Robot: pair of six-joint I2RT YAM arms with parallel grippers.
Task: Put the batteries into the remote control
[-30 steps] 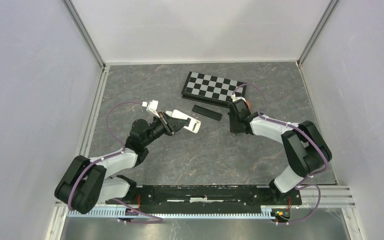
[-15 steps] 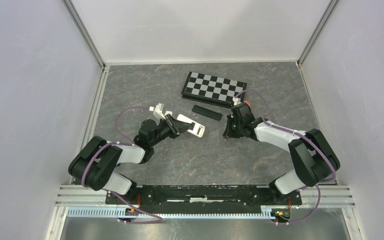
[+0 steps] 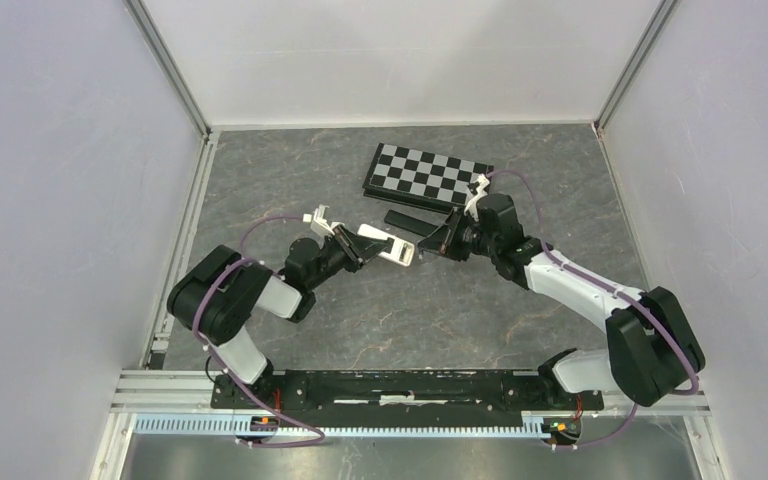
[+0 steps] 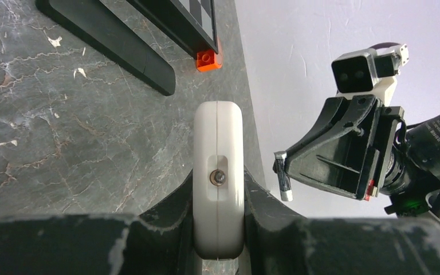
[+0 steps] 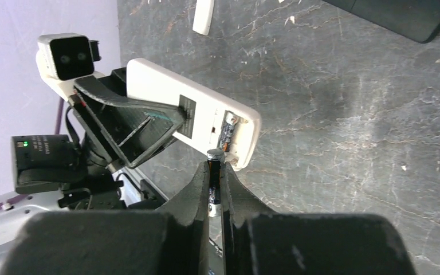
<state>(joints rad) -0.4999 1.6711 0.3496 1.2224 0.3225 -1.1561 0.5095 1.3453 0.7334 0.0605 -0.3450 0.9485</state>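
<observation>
The white remote (image 5: 212, 109) holds one battery (image 5: 226, 135) in its open bay (image 5: 232, 121).

Lab test cell, white panels (image 3: 390, 60), aluminium rails (image 3: 167, 65)

A flat black-and-grey checkered chessboard (image 3: 425, 172) lay toward the far side of the grey marbled tabletop (image 3: 410, 310), with a slim black rectangular bar (image 3: 400, 218) just beside its near edge and a small orange plastic brick (image 4: 209, 59) against one corner.

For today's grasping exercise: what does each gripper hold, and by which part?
Left gripper clamps the white remote across its flat faces, mid-body. Right gripper pinches a battery by its body, one end poking out.
</observation>
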